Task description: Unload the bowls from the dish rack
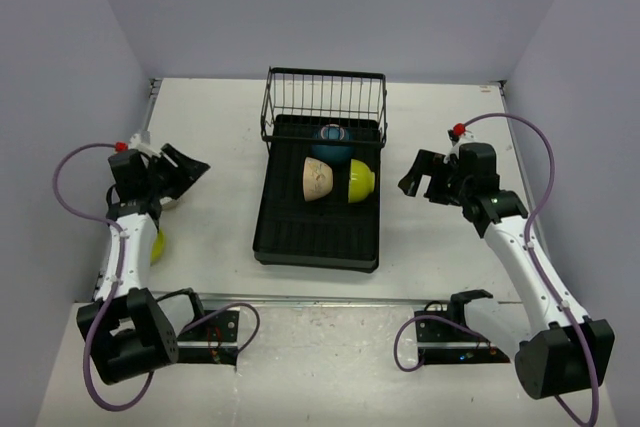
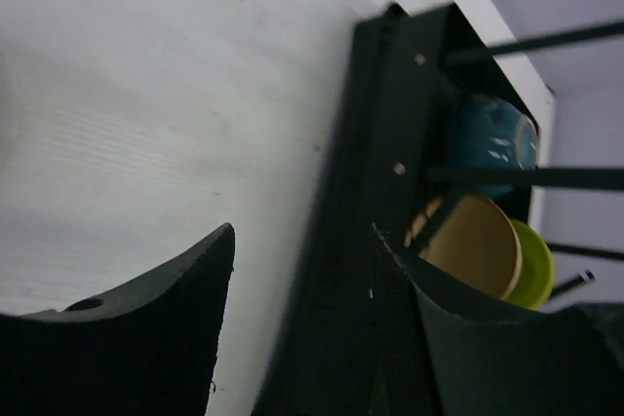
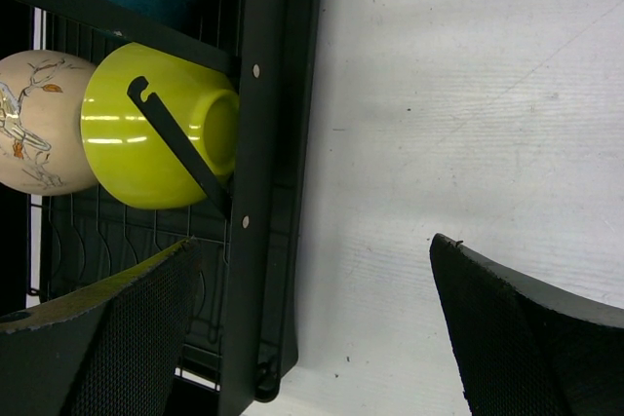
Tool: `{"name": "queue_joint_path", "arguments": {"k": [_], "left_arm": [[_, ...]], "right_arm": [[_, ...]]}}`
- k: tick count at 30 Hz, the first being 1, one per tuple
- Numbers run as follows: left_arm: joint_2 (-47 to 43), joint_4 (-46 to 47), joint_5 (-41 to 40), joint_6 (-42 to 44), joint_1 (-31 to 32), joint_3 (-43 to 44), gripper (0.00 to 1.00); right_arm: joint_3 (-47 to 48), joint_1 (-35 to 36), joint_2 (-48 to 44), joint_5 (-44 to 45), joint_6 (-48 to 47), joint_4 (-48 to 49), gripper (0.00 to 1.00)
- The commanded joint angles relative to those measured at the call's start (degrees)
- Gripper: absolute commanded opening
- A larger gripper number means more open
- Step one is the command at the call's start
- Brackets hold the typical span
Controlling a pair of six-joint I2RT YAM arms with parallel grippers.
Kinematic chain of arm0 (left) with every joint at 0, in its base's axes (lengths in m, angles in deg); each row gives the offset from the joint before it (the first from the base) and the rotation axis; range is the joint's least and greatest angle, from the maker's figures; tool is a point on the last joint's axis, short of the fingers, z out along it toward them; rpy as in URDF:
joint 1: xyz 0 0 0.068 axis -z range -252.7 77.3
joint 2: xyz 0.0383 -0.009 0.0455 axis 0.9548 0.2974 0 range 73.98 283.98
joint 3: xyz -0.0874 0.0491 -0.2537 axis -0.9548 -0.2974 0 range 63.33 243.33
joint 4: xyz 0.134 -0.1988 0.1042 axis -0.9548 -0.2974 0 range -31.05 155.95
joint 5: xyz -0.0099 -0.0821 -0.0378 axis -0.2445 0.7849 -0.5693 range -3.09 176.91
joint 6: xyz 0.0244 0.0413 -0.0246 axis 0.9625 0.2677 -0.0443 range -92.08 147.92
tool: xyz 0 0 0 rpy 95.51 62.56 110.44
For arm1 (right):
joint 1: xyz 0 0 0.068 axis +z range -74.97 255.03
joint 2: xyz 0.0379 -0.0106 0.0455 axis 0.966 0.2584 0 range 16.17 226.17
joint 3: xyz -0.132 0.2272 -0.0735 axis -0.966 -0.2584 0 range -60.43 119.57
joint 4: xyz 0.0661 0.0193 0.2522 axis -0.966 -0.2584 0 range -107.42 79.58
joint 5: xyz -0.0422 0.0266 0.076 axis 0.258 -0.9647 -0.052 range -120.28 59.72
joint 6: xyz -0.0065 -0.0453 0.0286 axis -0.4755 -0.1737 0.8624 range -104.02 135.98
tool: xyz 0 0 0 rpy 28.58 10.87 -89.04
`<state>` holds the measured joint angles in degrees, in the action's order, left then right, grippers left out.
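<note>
**Now both pincers are hanging open beside the dish rack**

The left pincer (image 1: 193, 169) is hanging over the white table (image 1: 215, 237) with its fingers partly apart, and it is holding nothing. The dish rack (image 1: 315, 235) is lying in front of its fingertips, near but not touching.

The right pincer (image 1: 412, 179) is standing wide open, also gripping nothing. The rack's edge is passing just beside its one finger (image 3: 107, 338), while the other finger is hanging over bare table.

Three bowls are resting on their sides inside the rack. The lime bowl (image 3: 146, 138) is lying nearest to the right pincer, and the cream bowl (image 3: 34, 124) is close to it on the far side. The dark blue bowl (image 1: 331, 143) is sitting beyond them, by the wire basket. A second lime bowl (image 1: 158, 245) is lying behind the left pincer, half hidden by the arm.
</note>
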<state>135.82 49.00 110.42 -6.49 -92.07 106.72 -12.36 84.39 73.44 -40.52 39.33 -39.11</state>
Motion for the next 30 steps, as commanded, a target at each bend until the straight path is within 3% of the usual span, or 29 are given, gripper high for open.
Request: {"name": "queue_joint_path", "arguments": {"k": [1,2,3,4,6,17,21,30], "left_arm": [[-1.2,28.13,25.33,-13.69,3.55,-9.44,0.57],[-2.07,33.51,27.36,-17.06,4.25,-14.34,0.57],[-2.34,46.87,31.21,-20.48,5.04,-16.92,0.58],[-2.43,54.06,32.73,-27.74,5.57,-19.55,0.57],[-2.87,66.19,34.67,-32.28,6.98,-24.49,0.56],[-6.91,67.05,34.77,-28.08,11.9,-26.61,0.53],[-6.83,65.39,29.87,-23.17,16.9,-26.0,0.51],[3.28,70.47,20.01,-18.32,27.99,-24.85,0.53]], "right_arm": [[2.99,0.3,0.38,-1.01,-0.15,0.91,0.99],[2.99,0.3,0.47,-1.01,-0.24,0.91,0.99],[2.9,0.3,0.38,-1.01,-0.15,0.91,0.99],[2.73,0.3,0.29,-1.01,-0.15,1.0,0.99],[2.2,0.3,-0.15,-0.75,-0.15,1.09,0.99],[1.32,0.3,-1.11,-1.1,0.02,1.09,0.99],[0.97,0.3,-1.64,-1.19,0.02,1.09,0.99],[0.79,0.3,-2.96,-0.84,-0.24,-0.05,0.99]]}}
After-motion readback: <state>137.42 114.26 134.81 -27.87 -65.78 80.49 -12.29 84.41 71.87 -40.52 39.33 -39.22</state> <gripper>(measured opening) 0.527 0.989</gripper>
